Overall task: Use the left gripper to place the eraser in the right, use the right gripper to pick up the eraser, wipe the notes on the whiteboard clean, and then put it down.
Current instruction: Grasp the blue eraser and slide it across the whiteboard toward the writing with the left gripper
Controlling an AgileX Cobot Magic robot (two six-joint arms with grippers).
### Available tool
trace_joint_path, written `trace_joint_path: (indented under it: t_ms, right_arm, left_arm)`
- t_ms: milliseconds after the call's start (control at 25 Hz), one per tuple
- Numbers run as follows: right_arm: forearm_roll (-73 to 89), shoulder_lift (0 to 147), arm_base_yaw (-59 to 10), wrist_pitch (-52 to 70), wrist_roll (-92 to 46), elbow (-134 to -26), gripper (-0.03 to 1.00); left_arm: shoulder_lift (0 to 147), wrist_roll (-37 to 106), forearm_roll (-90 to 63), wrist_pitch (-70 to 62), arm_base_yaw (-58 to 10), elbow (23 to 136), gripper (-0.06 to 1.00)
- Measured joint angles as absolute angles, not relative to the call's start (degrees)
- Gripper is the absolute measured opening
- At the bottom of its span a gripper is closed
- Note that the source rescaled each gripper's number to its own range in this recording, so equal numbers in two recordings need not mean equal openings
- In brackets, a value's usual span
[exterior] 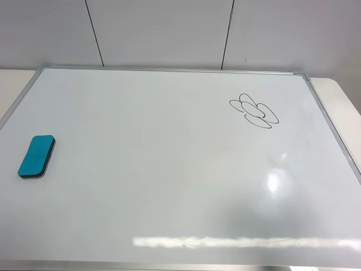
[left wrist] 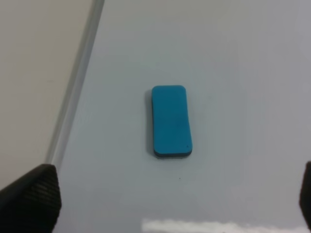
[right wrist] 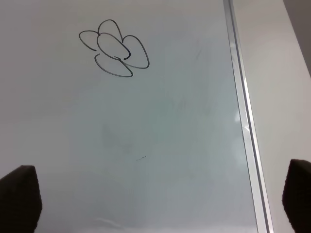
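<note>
You can see the big whiteboard lying flat, white and shiny, with a thin silver frame going all the way round it. The eraser lies on the board far over on the left side, close to the left edge of the frame but not touching it. Its teal top faces up, and a bit of the dark pad shows under it. The notes are on the other side, in the far right part of the board. They are a few thin black loops that cross each other like petals. The eraser and the notes are well apart. A bright spot of light shines on the board nearer to you than the notes. Your left gripper is up off the board and looks down at the eraser, which lies ahead of it with the frame running beside it. Only the black tips of its fingers show, far from each other, so the jaws stand wide and hold nothing. Your right gripper is over the right part of the board, with the notes ahead of it and the frame at its side. Its two dark fingertips also sit far apart, so those jaws are wide too, with only bare board between them.
</note>
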State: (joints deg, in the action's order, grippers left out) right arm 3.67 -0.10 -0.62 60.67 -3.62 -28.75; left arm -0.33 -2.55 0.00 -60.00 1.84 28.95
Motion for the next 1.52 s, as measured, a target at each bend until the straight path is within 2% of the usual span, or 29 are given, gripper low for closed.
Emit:
trace_joint_path:
  t_ms: [560, 720, 760, 840, 1000, 1080, 1200, 1520]
  right_arm:
    - [3.7, -0.1, -0.6, 60.7, -3.6, -28.7, 1.00]
    - [3.7, -0.1, -0.6, 60.7, -3.6, -28.7, 1.00]
    - [3.7, -0.1, -0.6, 60.7, -3.6, -28.7, 1.00]
    - [3.7, -0.1, -0.6, 60.7, -3.6, -28.7, 1.00]
    - [3.7, -0.1, -0.6, 60.7, -3.6, -28.7, 1.00]
    - [3.7, -0.1, -0.6, 60.7, -3.6, -28.7, 1.00]
    - [3.7, -0.1, -0.6, 60.7, -3.6, -28.7, 1.00]
    - [3.7, -0.1, -0.6, 60.7, -3.6, -28.7, 1.00]
  left_arm:
    - [-0.3, -2.6, 0.0, -60.0, 1.8, 29.0, 1.00]
    - [5.2, -3.7, 0.0, -60.0, 1.8, 29.0, 0.98]
    - [7.6, -4.2, 0.0, -60.1, 1.8, 29.5, 0.93]
    - [14.9, -4.8, 0.0, -60.0, 1.8, 31.1, 0.77]
    - [31.1, -4.2, 0.0, -58.9, 1.8, 34.7, 0.25]
    - [39.0, -3.0, 0.0, -56.7, 1.8, 36.3, 0.08]
    - [50.4, -2.2, 0.0, -51.7, 1.8, 38.1, 0.02]
    - [74.1, -1.2, -0.6, -38.2, 0.6, 38.8, 0.00]
